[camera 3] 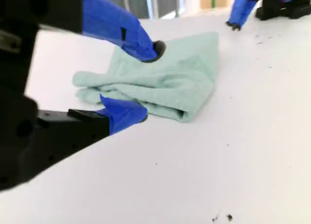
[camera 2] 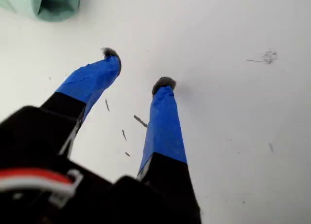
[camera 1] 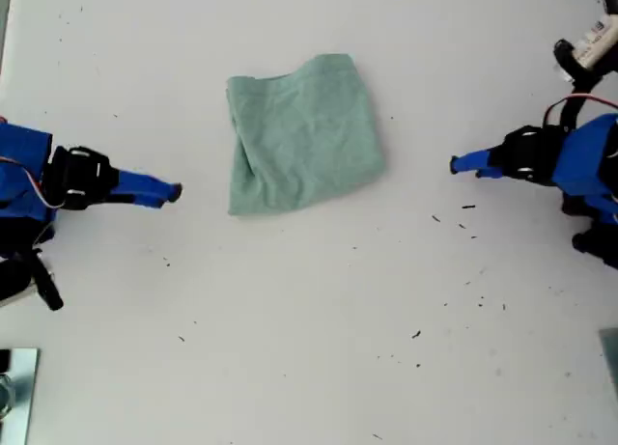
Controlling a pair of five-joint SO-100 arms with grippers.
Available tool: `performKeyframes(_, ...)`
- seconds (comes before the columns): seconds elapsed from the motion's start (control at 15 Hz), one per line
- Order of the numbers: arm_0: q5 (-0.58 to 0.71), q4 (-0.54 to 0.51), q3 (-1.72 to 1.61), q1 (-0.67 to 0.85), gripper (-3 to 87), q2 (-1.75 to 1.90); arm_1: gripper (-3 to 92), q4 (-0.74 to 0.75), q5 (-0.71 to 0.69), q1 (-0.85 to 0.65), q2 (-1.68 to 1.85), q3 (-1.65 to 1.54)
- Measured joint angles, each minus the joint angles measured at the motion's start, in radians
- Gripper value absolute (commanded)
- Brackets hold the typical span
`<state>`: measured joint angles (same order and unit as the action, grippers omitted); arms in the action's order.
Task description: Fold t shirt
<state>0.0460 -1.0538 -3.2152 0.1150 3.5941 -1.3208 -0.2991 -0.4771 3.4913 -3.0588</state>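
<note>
The t shirt (camera 1: 304, 136) lies folded into a small, roughly square, pale green bundle on the white table, a little above the middle of the exterior view. My second gripper (camera 1: 176, 190) hovers at the exterior view's left, pointing at the bundle's near edge, a short gap away. In its wrist view the t shirt (camera 3: 180, 78) fills the space beyond my second gripper (camera 3: 148, 80), which is open and empty. My first gripper (camera 1: 454, 163) sits at the exterior view's right, apart from the cloth. My first gripper (camera 2: 138, 68) is open over bare table, with only a corner of the t shirt (camera 2: 43, 3) showing.
Dark specks (camera 1: 468, 207) dot the table near the first arm. A black device with cables (camera 1: 589, 49) stands at the exterior view's upper right. A metallic object (camera 1: 14, 387) sits at its lower left edge. The first arm (camera 3: 238, 10) shows beyond the cloth.
</note>
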Motion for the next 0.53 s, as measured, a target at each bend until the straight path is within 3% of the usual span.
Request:
performKeyframes(0.13, 0.052, 0.000, -0.011, -0.115, 16.0, 0.002, 15.7, -0.006, 0.021, 0.005, 0.002, 0.000)
performKeyframes(0.2, 0.054, 0.000, -0.011, -0.160, 16.0, 0.002, 14.2, -0.006, -0.046, -0.003, 0.002, -0.002)
performKeyframes(0.33, 0.054, 0.000, -0.011, -0.230, 16.0, 0.002, 14.1, -0.009, -0.379, 0.008, 0.002, -0.002)
performKeyframes(0.53, 0.054, 0.000, -0.011, -0.273, 16.0, 0.002, 14.1, -0.011, -0.442, 0.014, 0.002, -0.002)
